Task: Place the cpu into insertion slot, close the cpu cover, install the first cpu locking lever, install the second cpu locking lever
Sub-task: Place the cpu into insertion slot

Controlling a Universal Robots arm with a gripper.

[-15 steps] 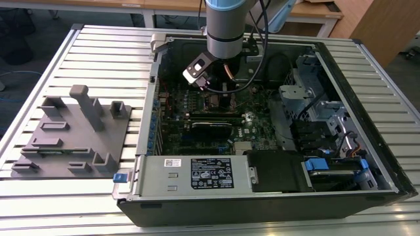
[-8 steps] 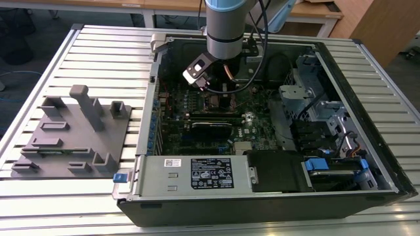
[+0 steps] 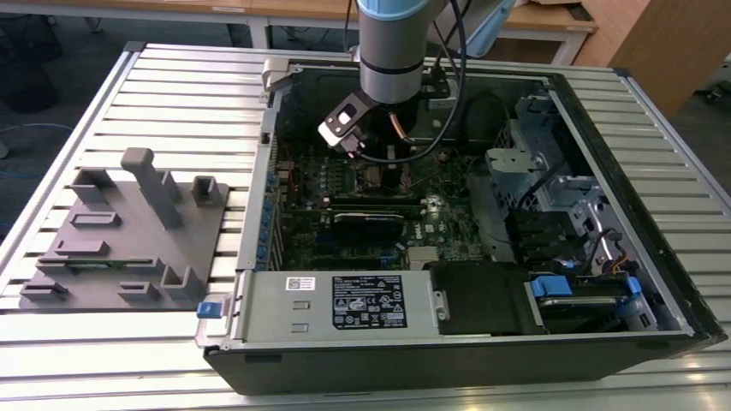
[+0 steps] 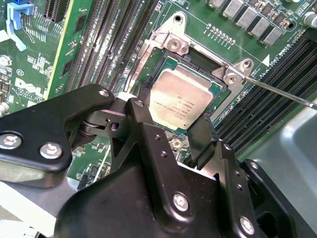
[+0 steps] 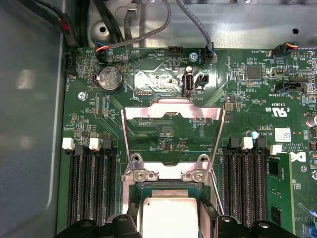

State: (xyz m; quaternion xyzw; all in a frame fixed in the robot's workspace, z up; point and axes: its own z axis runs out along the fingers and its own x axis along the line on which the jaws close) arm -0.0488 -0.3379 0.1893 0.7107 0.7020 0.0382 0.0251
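The cpu [image 4: 185,96], a pale metal square on a green base, lies in or just over the insertion slot [image 4: 200,63], level with its dark frame. My gripper [image 4: 172,113] has one black finger [image 4: 143,99] on one edge of the chip and the other finger [image 4: 202,136] on the opposite edge, both touching it. In the first wrist view the gripper [image 5: 169,222] flanks the cpu [image 5: 168,215] the same way. The cpu cover [image 5: 171,111] stands open, swung back on its hinge. Two thin wire locking levers [image 4: 277,91] [image 4: 131,74] are raised beside the slot. In the exterior view the gripper [image 3: 383,167] hangs inside the computer case.
Black memory slots [image 5: 91,183] [image 5: 245,183] run along both sides of the socket. Cables [image 5: 148,29] cross the board's far edge. The case wall [image 3: 342,304] and drive bays [image 3: 549,197] surround the board. A grey fixture block [image 3: 126,231] lies on the table at the exterior view's left.
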